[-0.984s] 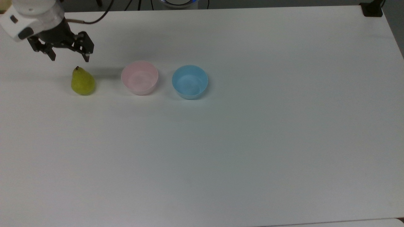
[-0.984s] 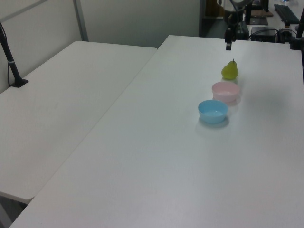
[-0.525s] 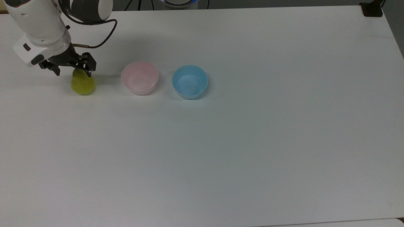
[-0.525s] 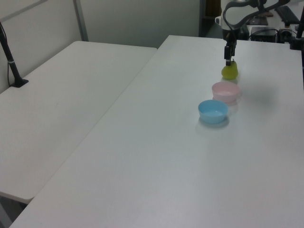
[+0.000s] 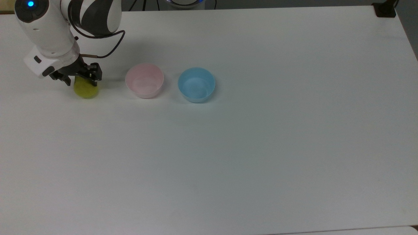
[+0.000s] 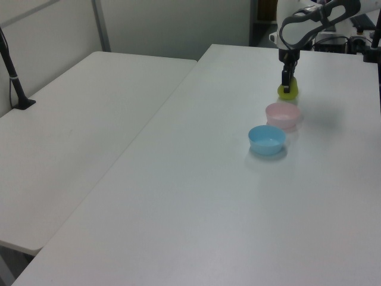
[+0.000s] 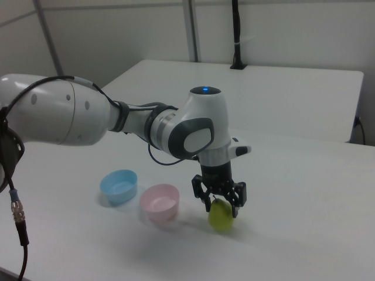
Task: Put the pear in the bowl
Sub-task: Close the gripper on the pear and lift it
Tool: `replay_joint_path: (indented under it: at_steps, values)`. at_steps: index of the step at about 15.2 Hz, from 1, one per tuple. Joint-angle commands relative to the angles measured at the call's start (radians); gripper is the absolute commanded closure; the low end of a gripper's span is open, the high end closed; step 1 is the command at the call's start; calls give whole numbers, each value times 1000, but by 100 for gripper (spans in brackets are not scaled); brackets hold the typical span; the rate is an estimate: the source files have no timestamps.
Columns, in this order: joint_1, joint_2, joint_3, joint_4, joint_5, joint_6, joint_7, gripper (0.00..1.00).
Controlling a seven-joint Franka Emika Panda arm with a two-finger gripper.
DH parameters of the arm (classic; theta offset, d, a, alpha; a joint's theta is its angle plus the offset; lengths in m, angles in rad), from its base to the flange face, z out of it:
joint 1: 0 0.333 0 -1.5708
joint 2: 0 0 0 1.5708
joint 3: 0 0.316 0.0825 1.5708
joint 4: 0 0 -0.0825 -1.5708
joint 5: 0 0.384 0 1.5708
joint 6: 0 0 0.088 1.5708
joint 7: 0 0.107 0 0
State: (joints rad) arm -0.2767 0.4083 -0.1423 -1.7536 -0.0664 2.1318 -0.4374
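On the white table (image 5: 261,147), the small yellow-green pear (image 5: 86,90) stands at the top view's left, beside the pale pink plastic bowl (image 5: 144,80) and, further right, the light blue bowl (image 5: 196,84). The black two-finger gripper (image 5: 81,81) has come lower than half a second ago, its fingers spread open on either side of the pear's top, not yet closed on it.

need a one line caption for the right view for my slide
Gripper lowered over the pear, open fingers either side, pink bowl beside it.
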Motion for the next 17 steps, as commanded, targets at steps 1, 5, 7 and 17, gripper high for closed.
replay_joint_path:
  at_steps: [1, 5, 7, 17]
  values:
    - [1, -17, -3, -26, -13, 27, -30, 56]
    - [-12, -35, -3, -26, -13, 16, -56, 72]
    - [-22, -69, -3, -35, -13, -6, -73, 72]
    - [68, -227, 7, -32, -9, -257, 86, 71]
